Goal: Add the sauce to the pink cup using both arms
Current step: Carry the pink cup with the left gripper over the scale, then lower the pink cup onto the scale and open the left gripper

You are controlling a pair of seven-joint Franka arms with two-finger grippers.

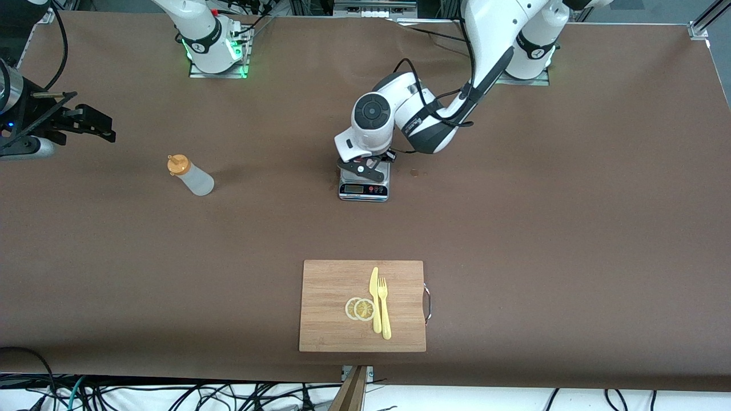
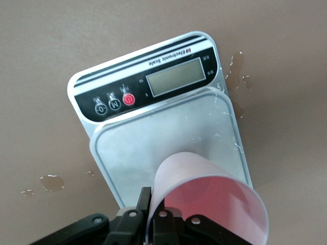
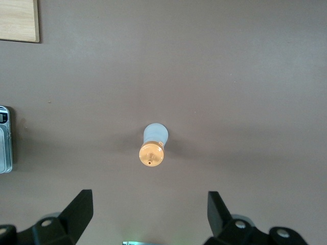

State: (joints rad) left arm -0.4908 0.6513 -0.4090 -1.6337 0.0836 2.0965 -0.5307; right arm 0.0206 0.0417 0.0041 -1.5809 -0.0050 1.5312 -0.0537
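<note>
The sauce bottle (image 1: 191, 176) stands upright on the table toward the right arm's end, its orange cap on top. It also shows in the right wrist view (image 3: 153, 145). My right gripper (image 1: 105, 128) hangs high over the table near the bottle, open and empty (image 3: 149, 199). My left gripper (image 1: 365, 168) is low over the electronic scale (image 1: 364, 190). In the left wrist view it (image 2: 152, 201) is shut on the wall of the pink cup (image 2: 204, 199), one finger outside and one inside. The cup is over the scale's platform (image 2: 153, 148). The hand hides the cup in the front view.
A wooden cutting board (image 1: 325, 308) lies near the front camera with a yellow knife (image 1: 375, 299), a fork (image 1: 384, 308) and two lemon slices (image 1: 360, 309). Small liquid drops lie on the table beside the scale (image 2: 51, 182).
</note>
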